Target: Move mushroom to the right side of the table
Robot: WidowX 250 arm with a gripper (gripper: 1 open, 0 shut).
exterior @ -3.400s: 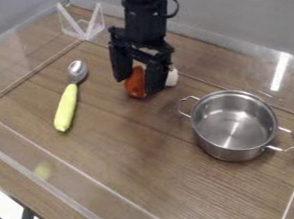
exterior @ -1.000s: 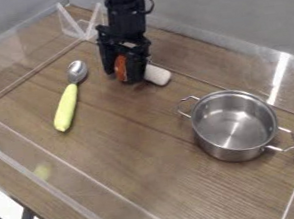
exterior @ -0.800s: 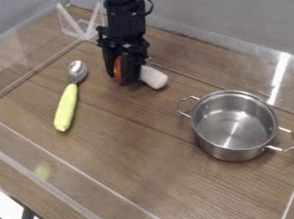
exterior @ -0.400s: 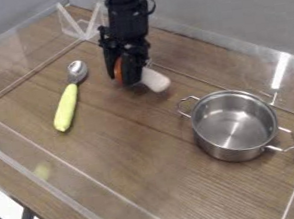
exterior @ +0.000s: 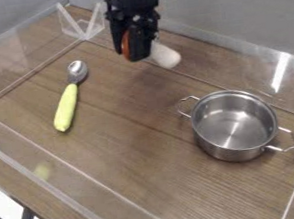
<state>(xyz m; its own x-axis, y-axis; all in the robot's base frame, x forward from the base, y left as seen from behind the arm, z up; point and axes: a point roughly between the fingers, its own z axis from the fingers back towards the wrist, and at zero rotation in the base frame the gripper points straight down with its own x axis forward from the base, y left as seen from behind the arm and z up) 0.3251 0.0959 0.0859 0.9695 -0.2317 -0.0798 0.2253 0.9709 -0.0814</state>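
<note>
The camera view has the gripper (exterior: pixel 133 39) near the back of the tabletop (exterior: pixel 118 130), closed on the mushroom (exterior: pixel 154 49), and from where I'm standing the toy looks to be up off the wood. Its red-orange cap is partly covered by the dark fingers, while the pale stem pokes out toward the steel pot (exterior: pixel 236 125). This seems to be the carrying part of the job, so I'd keep the squeeze steady and travel smoothly, since a rounded cap could roll out of a jerky hold. The pot sits on the right, so I'd keep the stem high enough to clear its rim and handles, or pass behind it. Then I'd pick a bare patch on that side, lower until the toy touches wood, and only then let go, gently, so it doesn't tumble.
</note>
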